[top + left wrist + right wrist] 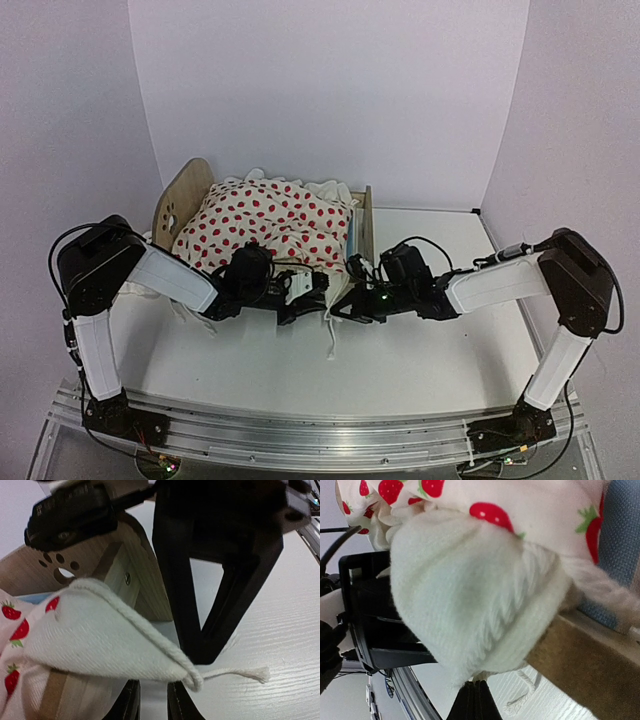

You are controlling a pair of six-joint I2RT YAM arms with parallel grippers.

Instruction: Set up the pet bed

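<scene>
At the pet bed's (182, 203) near side, the right end effector (472, 700) pinches the limp strawberry blanket (270, 220). The left end effector's (152, 702) grip is unclear. The bed's wood looks light and rigid, so grip its frame.

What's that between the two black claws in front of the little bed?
A cream blanket corner with its loose cord lies between the left gripper and right gripper; clearest in the left wrist view.

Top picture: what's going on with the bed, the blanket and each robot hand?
pet bed: upright, mattress covered by blanket.
blanket: rumpled over bed, one corner at the grippers.
left gripper: jaws slightly apart under blanket corner, grip unclear.
right gripper: shut on blanket corner.
</scene>
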